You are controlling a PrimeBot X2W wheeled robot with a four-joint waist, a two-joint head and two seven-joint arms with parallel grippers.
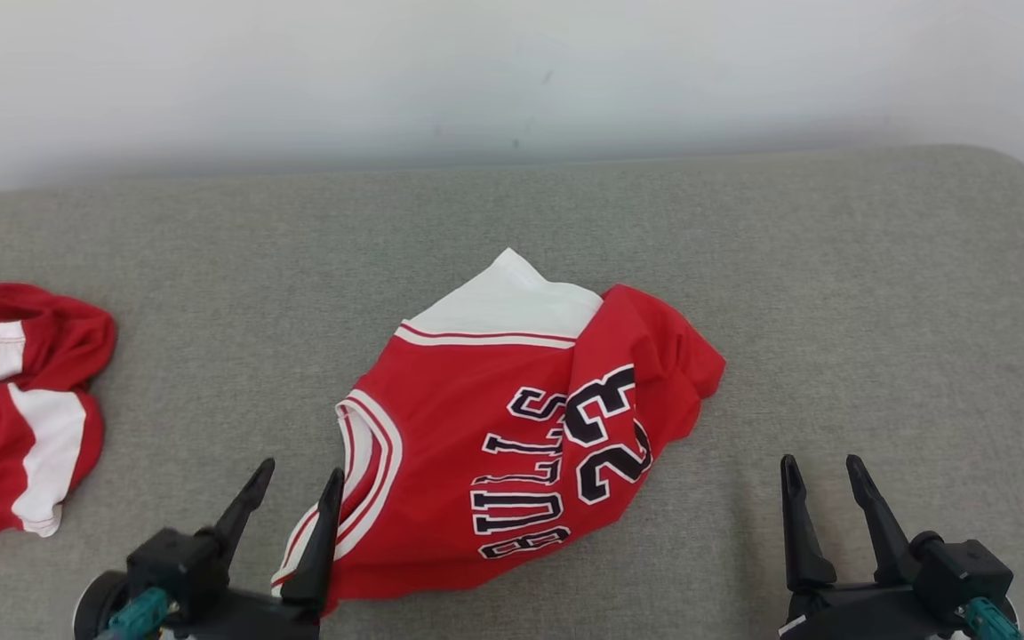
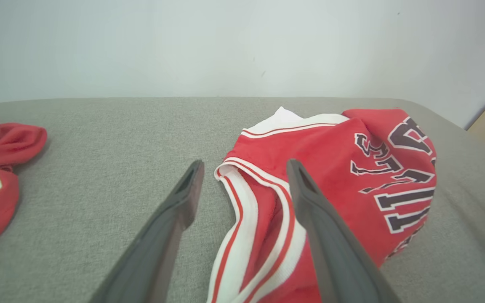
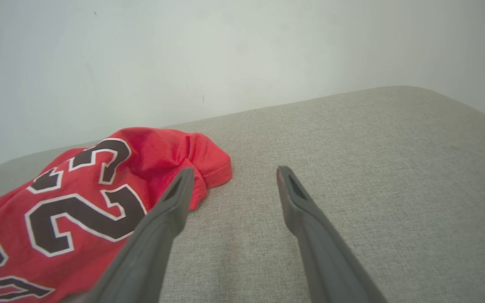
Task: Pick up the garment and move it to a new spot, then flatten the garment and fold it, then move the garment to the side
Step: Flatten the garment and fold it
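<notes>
Left hand (image 1: 300,468) and right hand (image 1: 821,460): both spread, empty. Close the left on the armhole trim (image 1: 380,449) of the Bulls jersey (image 1: 512,427), the right on the jersey's bunched right edge (image 1: 706,378); lift evenly.

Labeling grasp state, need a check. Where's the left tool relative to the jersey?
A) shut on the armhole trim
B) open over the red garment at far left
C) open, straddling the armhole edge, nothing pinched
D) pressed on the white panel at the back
C: the left tool is open. Its fingers sit either side of the jersey armhole edge, with a wide gap and no fabric pinched.
</notes>
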